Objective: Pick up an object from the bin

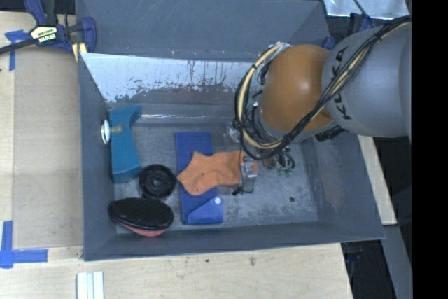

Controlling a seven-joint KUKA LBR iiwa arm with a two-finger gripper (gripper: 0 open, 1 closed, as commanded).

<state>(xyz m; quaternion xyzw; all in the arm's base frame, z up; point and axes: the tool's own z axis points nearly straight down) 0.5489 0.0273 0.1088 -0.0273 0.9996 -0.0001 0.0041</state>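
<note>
Soft, crumpled orange cloth (pixel 205 174) draped over a flat blue rectangular block (pixel 201 210), lower centre of the grey metal bin (pixel 308 194). Tool (pixel 244 180) at its right edge; open or clamped, impossible to tell.

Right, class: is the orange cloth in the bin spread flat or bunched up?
Bunched up: the orange cloth shows humps and creases, and lies partly over the blue pad.

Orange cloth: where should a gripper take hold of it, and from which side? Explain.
Pinch the orange cloth at a raised fold near its middle, coming straight down: it lies crumpled on the blue pad, so a side approach would probably just push it.
</note>
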